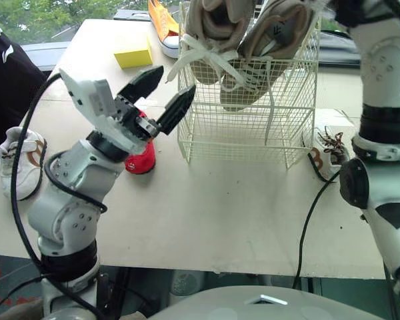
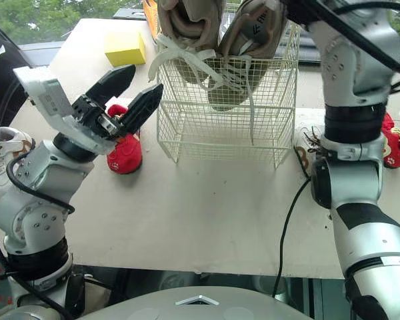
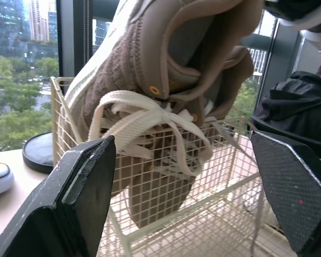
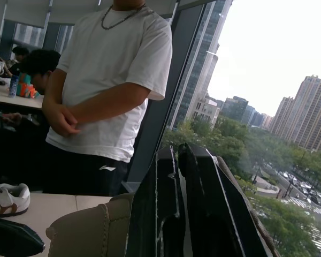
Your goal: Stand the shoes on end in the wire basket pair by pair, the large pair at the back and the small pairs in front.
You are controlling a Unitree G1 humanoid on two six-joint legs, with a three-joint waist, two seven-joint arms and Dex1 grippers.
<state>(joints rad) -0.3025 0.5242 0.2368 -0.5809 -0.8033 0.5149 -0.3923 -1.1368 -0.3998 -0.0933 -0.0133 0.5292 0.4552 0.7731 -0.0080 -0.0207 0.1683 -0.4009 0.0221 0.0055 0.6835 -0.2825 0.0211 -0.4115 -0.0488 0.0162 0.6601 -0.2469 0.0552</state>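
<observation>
Tan in colour, the large pair [image 1: 217, 40] stands toe-down in the wire basket [image 1: 247, 133]. Your right gripper [image 4: 179, 152] looks pinched shut on one heel collar, though the contact is partly hidden. Press both shoes to the back wall before you let go. Keep the left gripper [image 1: 177, 81], fingers apart, clear of the hanging laces. Count: two tan shoes, two red shoes [image 2: 125, 155], two white-and-brown shoes [image 1: 23, 163], one orange shoe [image 1: 163, 23], one yellow block [image 1: 133, 53].
</observation>
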